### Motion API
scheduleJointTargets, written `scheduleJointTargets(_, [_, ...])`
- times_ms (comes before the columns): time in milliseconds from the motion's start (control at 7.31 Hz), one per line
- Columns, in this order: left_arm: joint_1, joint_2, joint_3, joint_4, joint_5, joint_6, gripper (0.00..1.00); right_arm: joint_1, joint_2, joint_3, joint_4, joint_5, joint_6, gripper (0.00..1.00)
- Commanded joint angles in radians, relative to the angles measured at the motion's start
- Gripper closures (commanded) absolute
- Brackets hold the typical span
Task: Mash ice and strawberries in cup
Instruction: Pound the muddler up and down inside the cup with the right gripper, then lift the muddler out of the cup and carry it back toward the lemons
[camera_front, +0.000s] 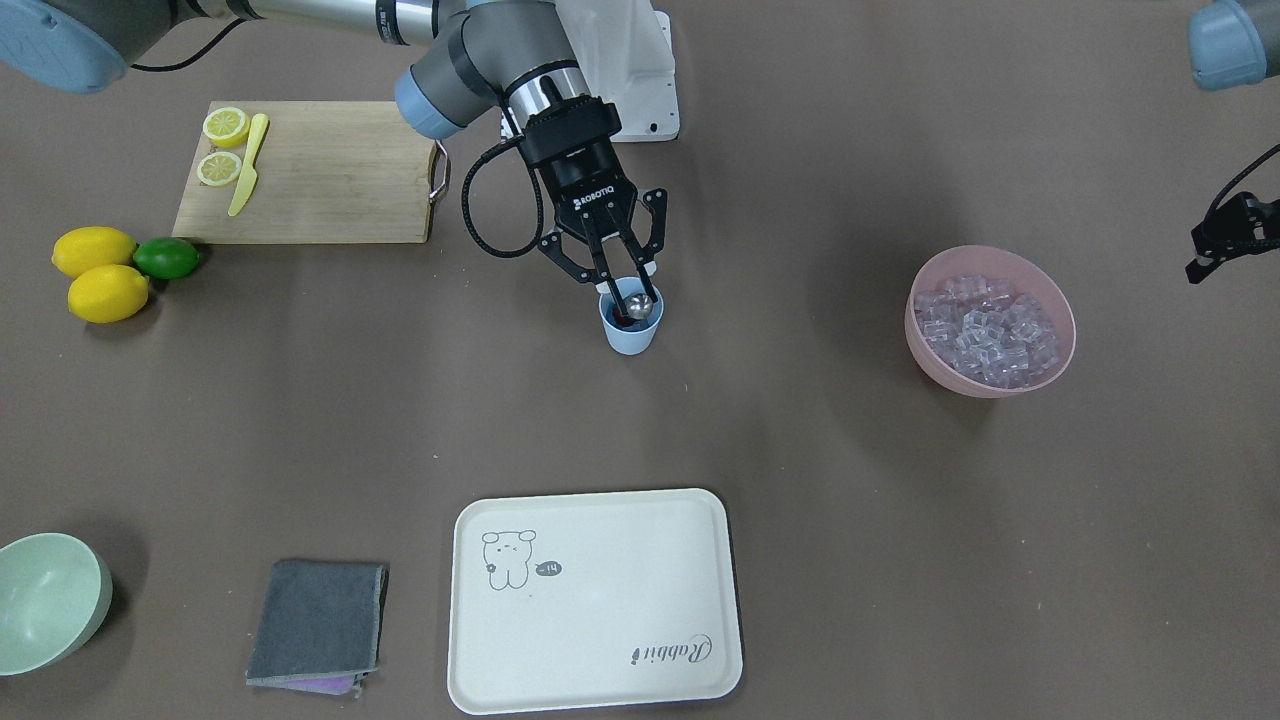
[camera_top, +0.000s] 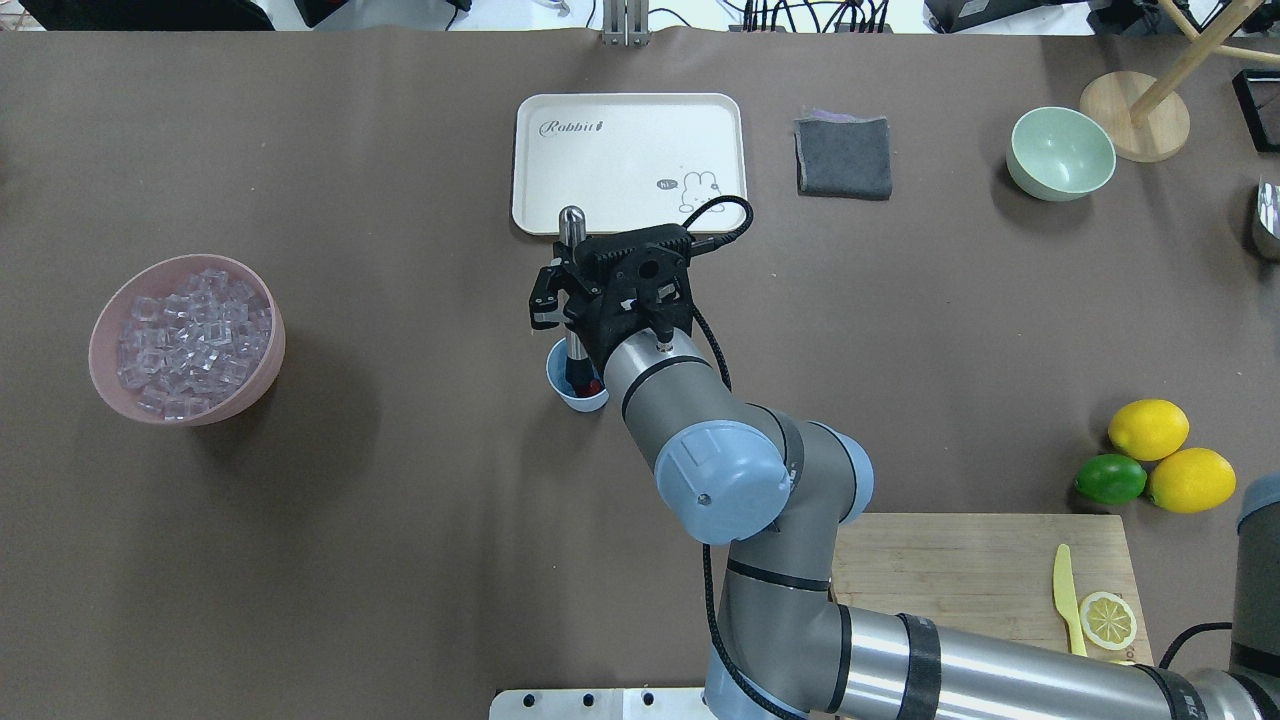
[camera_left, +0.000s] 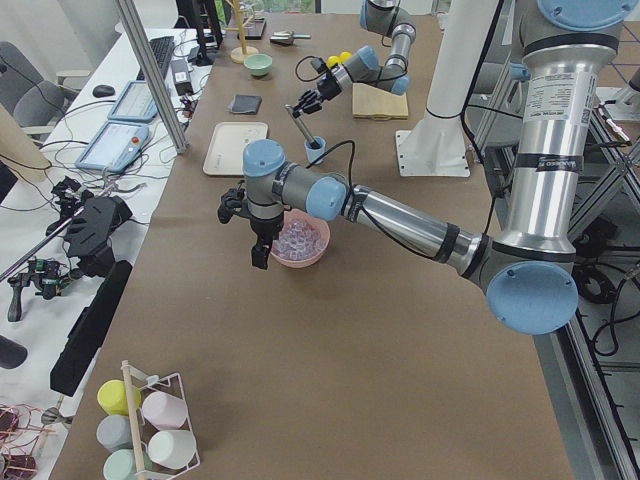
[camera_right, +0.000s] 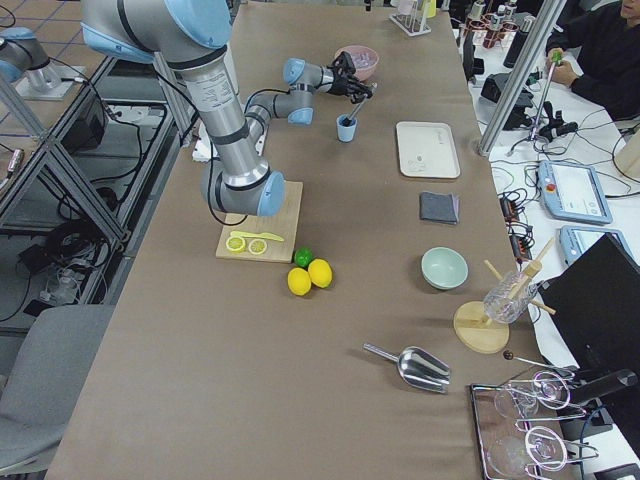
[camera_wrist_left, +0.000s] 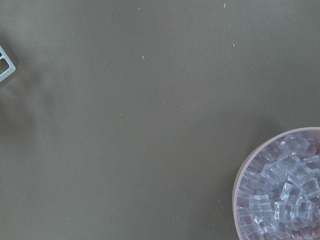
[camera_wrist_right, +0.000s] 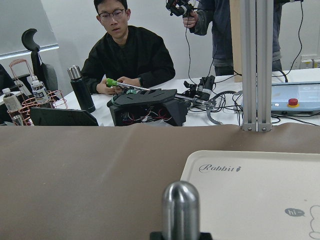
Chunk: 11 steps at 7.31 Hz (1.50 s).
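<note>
Muddler (camera_top: 572, 228) clamped tight in my right claw (camera_front: 627, 275), tip down in blue cup (camera_front: 630, 340) directly below, strawberry (camera_top: 593, 384) inside. Left claw (camera_left: 259, 255) beside ice (camera_front: 985, 325) bowl (camera_front: 1060, 352); wide open.

Bright, even light from overhead filled every view, throwing only soft, diffuse shadows on the brown table (camera_top: 400, 520), deepest beside the pink bowl (camera_top: 272, 345). Small glints sparkled on the ice (camera_wrist_left: 280, 200), and a pale highlight ran down the metal muddler (camera_wrist_right: 181, 210). Focus was crisp throughout.

Cup (camera_front: 630, 338) with strawberry (camera_top: 592, 384), perhaps; ice (camera_front: 985, 325) apart
</note>
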Motion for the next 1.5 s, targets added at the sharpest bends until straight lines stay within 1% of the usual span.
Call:
scheduleJointTargets(0, [0.000,0.000,-0.002,0.000,0.000,0.000,0.02,0.004,0.002,0.013,-0.001,0.009,-0.013,1.00])
scheduleJointTargets(137, [0.000,0.000,-0.002,0.000,0.000,0.000,0.02,0.041,0.010,0.059,-0.029,0.064,-0.018,1.00])
scheduleJointTargets(410, [-0.001,0.002,-0.006,0.000,0.002,0.000,0.03,0.171,0.010,0.264,-0.313,0.296,-0.018,1.00])
scheduleJointTargets(547, [-0.002,0.003,0.000,0.000,0.002,0.002,0.02,0.234,-0.004,0.295,-0.351,0.381,-0.009,1.00])
scheduleJointTargets(684, [0.000,0.002,0.005,-0.002,0.003,0.003,0.02,0.307,-0.068,0.318,-0.352,0.500,-0.004,1.00])
scheduleJointTargets(820, [-0.001,0.003,0.006,-0.002,0.005,0.003,0.02,0.399,-0.200,0.350,-0.354,0.660,-0.006,1.00])
scheduleJointTargets(957, [-0.003,0.003,0.003,0.000,0.003,0.000,0.02,0.518,-0.306,0.351,-0.359,0.894,-0.023,1.00])
scheduleJointTargets(1094, [-0.003,0.005,0.003,0.000,0.005,0.000,0.02,0.626,-0.374,0.346,-0.397,1.075,-0.064,1.00])
scheduleJointTargets(1230, [-0.003,0.003,0.006,0.000,0.009,0.000,0.02,0.685,-0.399,0.329,-0.485,1.173,-0.098,1.00])
scheduleJointTargets(1367, [-0.003,0.005,0.006,0.000,0.011,0.000,0.02,0.701,-0.401,0.282,-0.573,1.189,-0.119,1.00])
